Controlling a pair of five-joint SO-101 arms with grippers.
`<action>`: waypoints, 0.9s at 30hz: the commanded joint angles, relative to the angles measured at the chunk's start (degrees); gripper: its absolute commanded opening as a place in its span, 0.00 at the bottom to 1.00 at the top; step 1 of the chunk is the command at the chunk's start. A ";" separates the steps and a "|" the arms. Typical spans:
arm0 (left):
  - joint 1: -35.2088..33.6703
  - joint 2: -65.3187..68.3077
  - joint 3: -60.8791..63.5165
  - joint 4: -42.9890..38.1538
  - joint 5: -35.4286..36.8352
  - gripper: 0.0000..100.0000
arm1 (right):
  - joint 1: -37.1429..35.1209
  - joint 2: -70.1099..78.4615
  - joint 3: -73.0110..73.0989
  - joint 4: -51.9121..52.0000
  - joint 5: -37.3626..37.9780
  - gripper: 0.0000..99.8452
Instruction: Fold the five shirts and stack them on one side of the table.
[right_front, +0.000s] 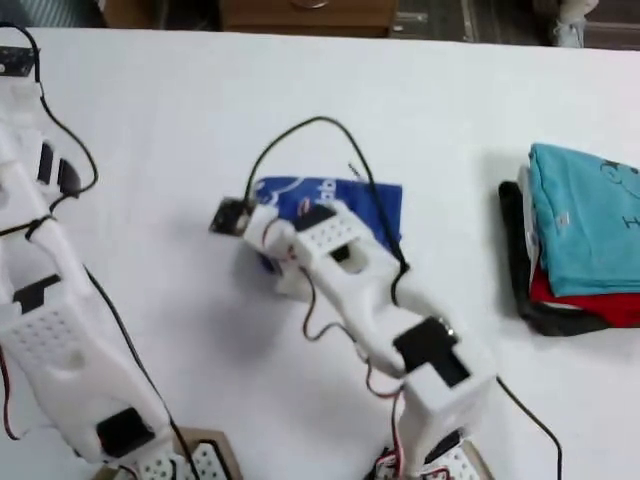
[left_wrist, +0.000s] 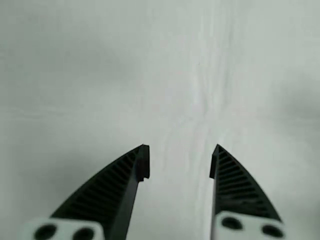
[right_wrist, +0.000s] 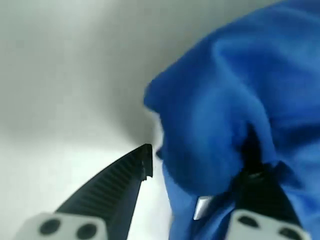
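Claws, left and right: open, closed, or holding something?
Left claw: open, holding nothing.
Right claw: open, one finger buried in the blue shirt.

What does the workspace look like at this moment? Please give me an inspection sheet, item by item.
Surface: white table, faintly wrinkled.
Job's things: blue shirt mid-table, partly under the right arm; stack of folded shirts on the right side, teal on top, red and black below.
Clutter: nothing seen.
Grippers: left gripper open over bare table; right gripper open, blue shirt draped over one finger.
Cables: black cable arcs over the blue shirt.
Surroundings: wooden furniture beyond the far edge.
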 joint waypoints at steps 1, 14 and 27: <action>-0.44 -3.69 -0.22 0.79 -0.53 0.22 | 1.36 2.51 -4.31 1.71 0.26 0.28; -0.79 -3.96 -0.66 0.79 -0.62 0.22 | -0.40 3.74 -4.57 -0.04 0.26 0.02; -2.11 -3.52 -0.22 0.79 -0.62 0.22 | 7.60 1.01 -12.57 3.03 0.26 0.02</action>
